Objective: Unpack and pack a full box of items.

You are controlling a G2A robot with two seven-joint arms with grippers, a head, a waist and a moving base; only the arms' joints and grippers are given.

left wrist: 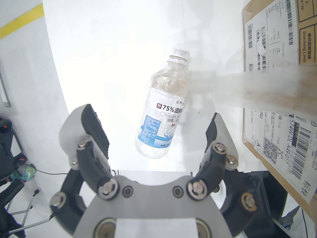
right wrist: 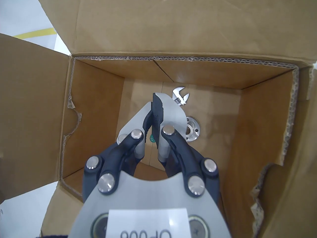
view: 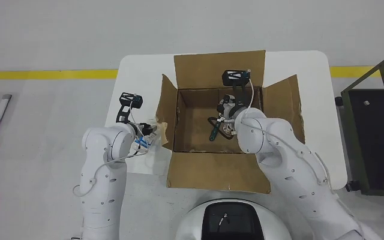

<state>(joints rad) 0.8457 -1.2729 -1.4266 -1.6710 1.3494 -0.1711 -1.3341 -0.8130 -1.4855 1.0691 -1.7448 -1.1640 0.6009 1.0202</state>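
A clear plastic bottle [left wrist: 161, 110] with a white cap and a blue-and-white label lies on the white table [view: 138, 72], left of the open cardboard box [view: 174, 114]. My left gripper [left wrist: 152, 113] hovers over the bottle, open, one finger on either side and neither touching it. In the top view the bottle [view: 147, 139] lies by the box's left flap. My right gripper [right wrist: 154, 110] is down inside the box [right wrist: 99, 105], shut and empty above a wrench [right wrist: 180, 97]. The wrench's silver head shows past the fingertips and a bit of green handle shows between the fingers.
A round metal flange [right wrist: 190, 128] lies on the box floor beside the right gripper. The box's labelled left flap [left wrist: 279, 38] stands close to the left gripper. Two black camera mounts sit on my arms. A dark cabinet [view: 366, 138] stands off the table's right edge.
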